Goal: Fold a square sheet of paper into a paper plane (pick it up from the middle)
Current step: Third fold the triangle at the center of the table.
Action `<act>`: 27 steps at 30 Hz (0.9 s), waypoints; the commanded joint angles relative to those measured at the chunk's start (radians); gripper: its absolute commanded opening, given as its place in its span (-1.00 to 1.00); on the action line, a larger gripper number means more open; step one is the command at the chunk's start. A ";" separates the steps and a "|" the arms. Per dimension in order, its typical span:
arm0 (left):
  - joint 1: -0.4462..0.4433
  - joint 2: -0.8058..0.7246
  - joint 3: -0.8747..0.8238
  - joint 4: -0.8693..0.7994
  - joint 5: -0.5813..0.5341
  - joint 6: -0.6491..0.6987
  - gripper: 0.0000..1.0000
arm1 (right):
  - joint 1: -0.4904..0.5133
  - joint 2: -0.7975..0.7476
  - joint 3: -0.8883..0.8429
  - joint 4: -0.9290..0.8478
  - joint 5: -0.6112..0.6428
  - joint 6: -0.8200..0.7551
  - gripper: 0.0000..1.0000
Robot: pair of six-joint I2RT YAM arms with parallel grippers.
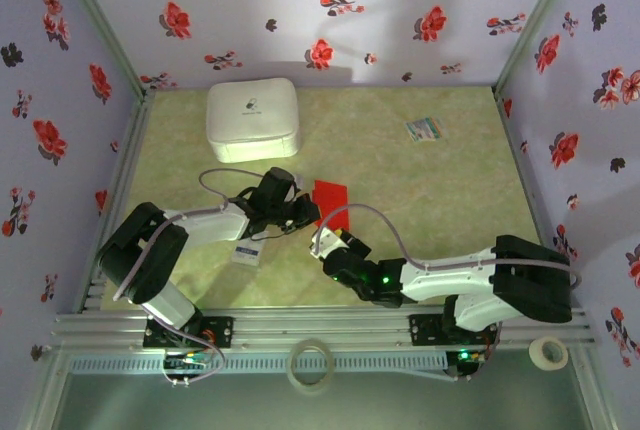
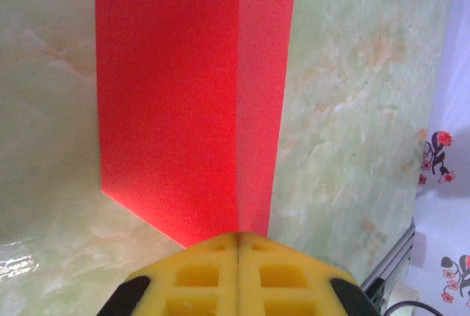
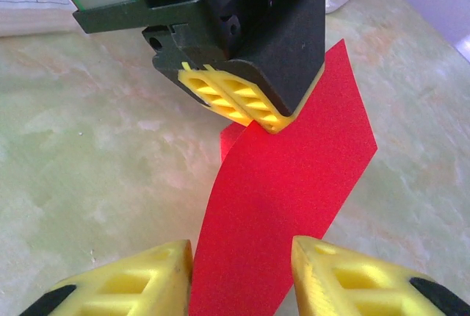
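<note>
The square sheet of paper (image 1: 331, 199) is bright red and bent over along a crease (image 2: 239, 110), with one flap wide and the other narrow. My left gripper (image 2: 239, 237) is shut on its near edge and holds it above the green table. From the right wrist view, the left gripper (image 3: 253, 114) pinches the sheet's (image 3: 286, 184) far end. My right gripper (image 3: 242, 261) stands open around the sheet's lower end, with the paper close against one finger (image 3: 150, 279) and a gap before the other. The paper plane is out of view.
A white box (image 1: 252, 120) stands at the back left. A small multicoloured card (image 1: 423, 129) lies at the back right. A small white packet (image 1: 246, 253) lies under the left arm. Two tape rolls (image 1: 311, 364) (image 1: 547, 352) rest on the near rail.
</note>
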 commanded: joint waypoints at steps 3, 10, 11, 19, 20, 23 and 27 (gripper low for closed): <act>0.007 -0.028 -0.004 -0.006 0.015 0.006 -1.00 | 0.008 0.024 0.008 -0.001 0.018 0.029 -0.27; 0.008 -0.031 -0.009 -0.006 0.015 0.004 -1.00 | 0.009 0.022 0.012 -0.002 0.019 0.039 -0.55; 0.007 -0.032 -0.008 -0.006 0.015 0.002 -1.00 | 0.008 0.019 0.012 -0.001 0.019 0.044 -0.59; 0.007 -0.032 -0.006 -0.014 0.012 0.005 -0.86 | -0.002 0.017 0.019 -0.027 -0.015 0.087 -0.91; 0.007 -0.038 -0.002 -0.030 0.007 0.010 -0.76 | -0.011 0.015 0.023 -0.039 -0.039 0.106 -0.92; 0.007 -0.081 0.011 -0.126 -0.060 0.044 -0.47 | -0.074 -0.004 0.032 -0.091 -0.168 0.199 -0.92; 0.019 -0.143 0.034 -0.264 -0.147 0.100 -0.32 | -0.195 -0.026 0.036 -0.114 -0.447 0.334 -0.90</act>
